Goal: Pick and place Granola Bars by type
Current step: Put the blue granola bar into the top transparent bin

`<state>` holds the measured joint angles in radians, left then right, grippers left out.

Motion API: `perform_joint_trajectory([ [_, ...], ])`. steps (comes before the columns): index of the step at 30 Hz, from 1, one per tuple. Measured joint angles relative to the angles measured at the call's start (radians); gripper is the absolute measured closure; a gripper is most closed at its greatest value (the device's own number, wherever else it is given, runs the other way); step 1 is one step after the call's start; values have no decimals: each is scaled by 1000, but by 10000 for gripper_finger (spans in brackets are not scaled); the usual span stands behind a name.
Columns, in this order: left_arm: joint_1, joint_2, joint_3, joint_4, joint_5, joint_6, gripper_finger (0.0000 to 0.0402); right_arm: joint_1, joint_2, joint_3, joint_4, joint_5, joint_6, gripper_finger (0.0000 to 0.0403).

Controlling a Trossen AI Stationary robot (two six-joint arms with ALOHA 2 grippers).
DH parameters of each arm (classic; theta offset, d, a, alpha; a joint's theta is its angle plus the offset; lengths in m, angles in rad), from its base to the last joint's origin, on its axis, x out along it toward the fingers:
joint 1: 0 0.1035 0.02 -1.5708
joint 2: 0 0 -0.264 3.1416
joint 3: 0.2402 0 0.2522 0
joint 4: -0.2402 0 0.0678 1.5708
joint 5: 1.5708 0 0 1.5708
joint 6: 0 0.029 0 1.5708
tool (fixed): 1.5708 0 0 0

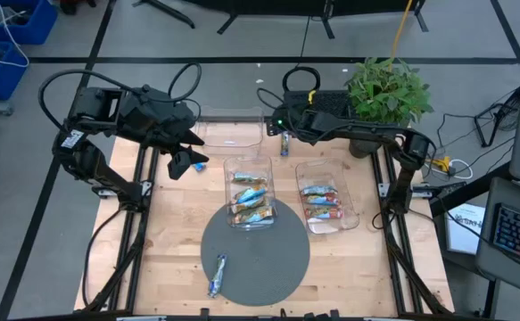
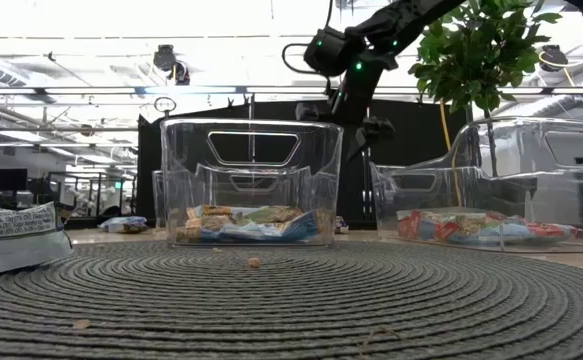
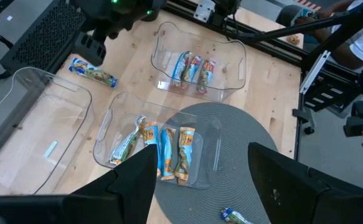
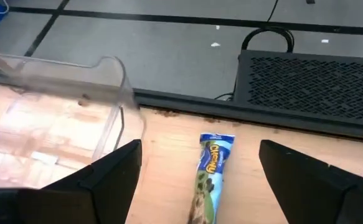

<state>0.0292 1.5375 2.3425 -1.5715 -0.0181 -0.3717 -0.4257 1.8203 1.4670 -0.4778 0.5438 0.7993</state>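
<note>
The right gripper (image 4: 197, 186) hovered with jaws wide over a foil-wrapped bar (image 4: 211, 177) lying flat on the wooden worktop (image 4: 169, 155); the left gripper (image 3: 200, 186) waited, jaws parted and empty.

Grey floor (image 1: 242, 36), potted plant (image 1: 386, 91), blue crates (image 1: 10, 22).

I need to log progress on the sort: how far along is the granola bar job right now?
Mostly done. The middle bin holds several bars, the right bin three red-marked ones; the far bin looks empty. In hand: the right tool, open, hovers over a blue-ended bar on the table. The left tool is open, holding nothing. Left: that bar, another on the table near the left tool, and the loose bar on the round mat.
</note>
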Motion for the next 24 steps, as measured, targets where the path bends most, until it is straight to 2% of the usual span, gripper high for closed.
perform_joint_trajectory([
  [6,0,0,0,0,0,-1,149,-1,44,0,55,-27,5,90],
  [24,-44,0,0,2,0,-3,149,-65,149,0,39,-84,-1,90],
])
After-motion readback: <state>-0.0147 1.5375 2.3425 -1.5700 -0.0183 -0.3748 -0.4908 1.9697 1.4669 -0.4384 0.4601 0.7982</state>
